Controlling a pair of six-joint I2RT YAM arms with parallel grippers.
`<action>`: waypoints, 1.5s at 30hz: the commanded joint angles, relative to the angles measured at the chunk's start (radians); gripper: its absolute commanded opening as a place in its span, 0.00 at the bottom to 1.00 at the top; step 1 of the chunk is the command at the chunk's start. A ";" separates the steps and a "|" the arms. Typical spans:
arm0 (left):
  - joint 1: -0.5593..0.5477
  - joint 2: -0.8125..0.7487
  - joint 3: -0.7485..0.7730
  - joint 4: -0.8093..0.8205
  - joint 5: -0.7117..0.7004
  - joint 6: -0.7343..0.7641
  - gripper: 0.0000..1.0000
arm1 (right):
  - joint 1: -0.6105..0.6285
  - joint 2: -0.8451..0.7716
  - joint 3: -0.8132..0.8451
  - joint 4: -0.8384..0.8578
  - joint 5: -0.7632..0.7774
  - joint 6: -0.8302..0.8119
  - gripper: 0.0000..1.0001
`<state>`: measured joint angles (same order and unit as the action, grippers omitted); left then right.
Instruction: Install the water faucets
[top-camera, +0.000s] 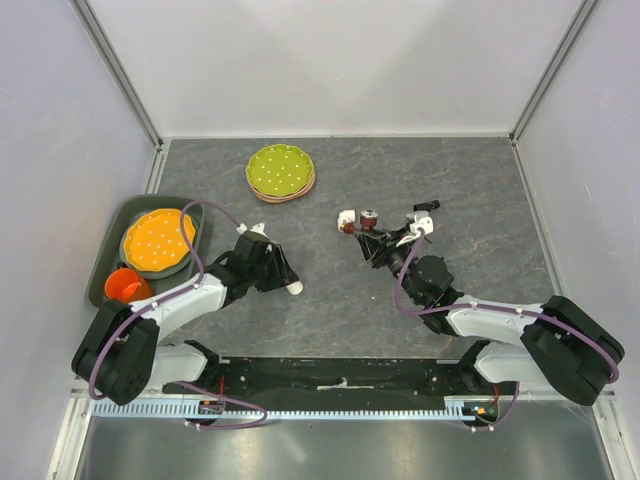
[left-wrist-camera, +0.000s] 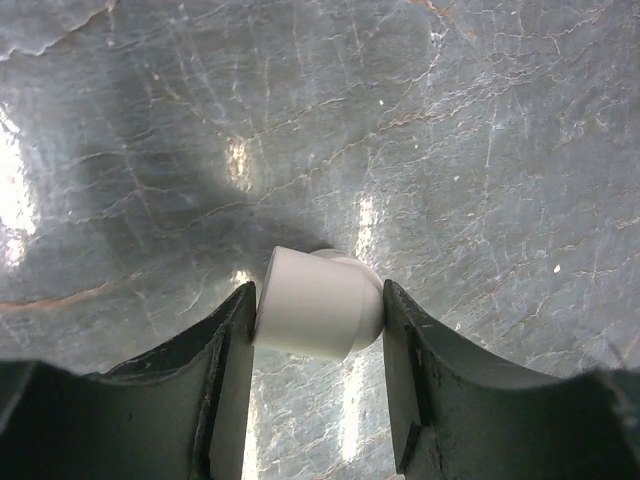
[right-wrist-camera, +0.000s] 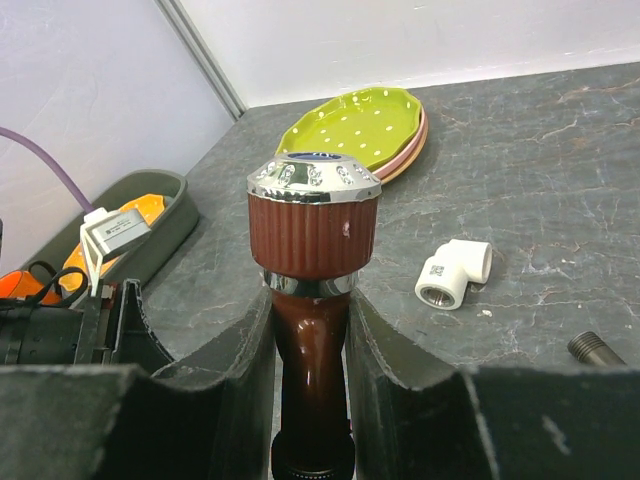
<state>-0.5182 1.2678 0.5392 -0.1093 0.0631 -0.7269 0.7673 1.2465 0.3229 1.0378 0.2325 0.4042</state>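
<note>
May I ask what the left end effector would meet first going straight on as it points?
Probably the bare table: nothing else shows ahead of the left end effector, whose gripped white elbow fitting would touch first.

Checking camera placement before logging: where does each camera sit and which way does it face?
Top external: above and behind the bases, looking down on the table; both arms, left gripper and right gripper show.
Left wrist: looks down at the table; its fingers clamp a white elbow fitting.
Right wrist: looks nearly level toward the far-left corner; its fingers grip the reddish-brown faucet.
Shared: top and right wrist both show the green dotted plate.
</note>
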 joint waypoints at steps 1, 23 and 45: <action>0.000 -0.042 -0.024 -0.038 -0.003 -0.065 0.34 | -0.003 -0.022 -0.001 0.071 -0.025 0.022 0.00; 0.080 0.050 0.062 0.054 -0.057 -0.103 0.88 | -0.005 -0.018 0.005 0.061 -0.038 0.022 0.00; -0.184 0.013 0.242 -0.408 -0.272 0.139 0.89 | -0.005 -0.012 0.008 0.068 -0.051 0.024 0.00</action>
<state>-0.6872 1.2469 0.7200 -0.4526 -0.1856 -0.6434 0.7654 1.2541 0.3218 1.0378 0.1955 0.4160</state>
